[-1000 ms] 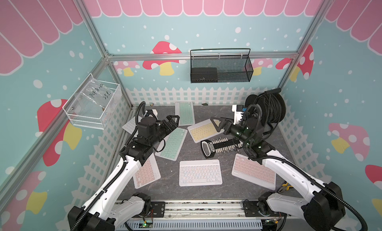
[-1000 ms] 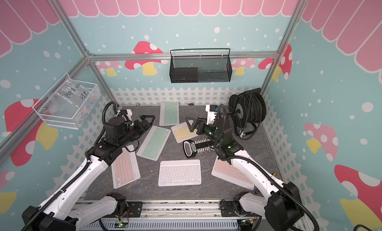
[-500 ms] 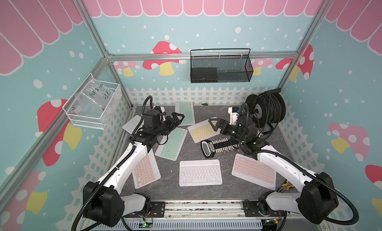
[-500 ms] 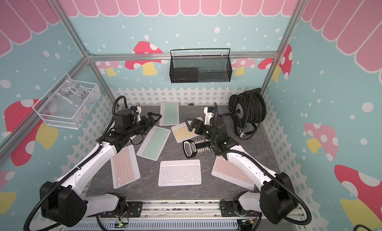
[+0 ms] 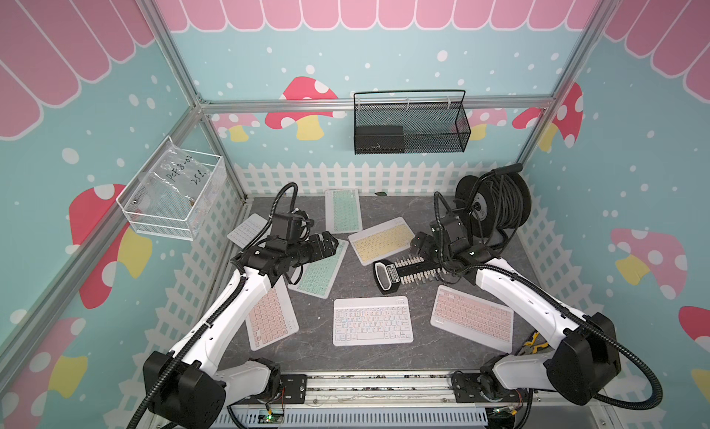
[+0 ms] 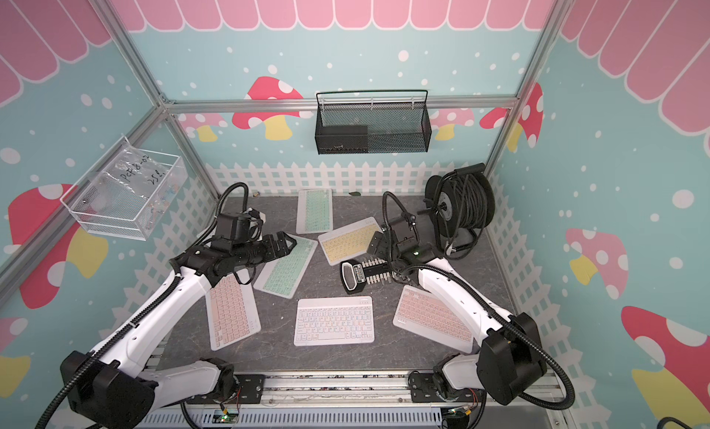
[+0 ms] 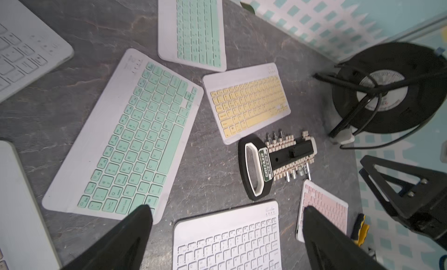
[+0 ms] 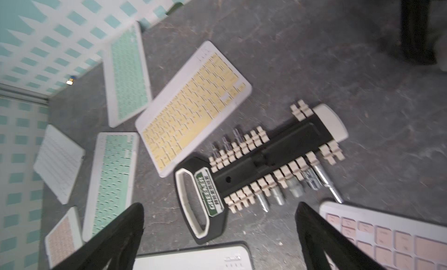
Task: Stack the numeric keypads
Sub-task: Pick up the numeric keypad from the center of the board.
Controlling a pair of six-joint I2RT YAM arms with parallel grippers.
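Several numeric keypads lie flat and apart on the dark tabletop: a mint one at the back (image 5: 342,210), a yellow one (image 5: 382,239), a tilted mint one (image 5: 320,271), a white one at the front (image 5: 372,320), pink ones at right (image 5: 471,317) and left (image 5: 269,319), and a white one at back left (image 5: 248,229). My left gripper (image 5: 332,243) (image 7: 226,209) hovers open over the tilted mint keypad's far end and holds nothing. My right gripper (image 5: 418,243) (image 8: 220,207) hangs open and empty beside the yellow keypad (image 8: 191,106).
A black bar-shaped holder with white pegs (image 5: 403,274) lies between the yellow and white keypads. A black cable reel (image 5: 495,202) stands at back right. Yellow-handled pliers (image 5: 536,344) lie at the right edge. A wire basket (image 5: 411,127) and a clear bin (image 5: 173,192) hang on the walls.
The left wrist has come down lower over the tilted mint keypad. The right gripper has drawn back a little toward the peg holder. Both stayed open; no keypad has moved.
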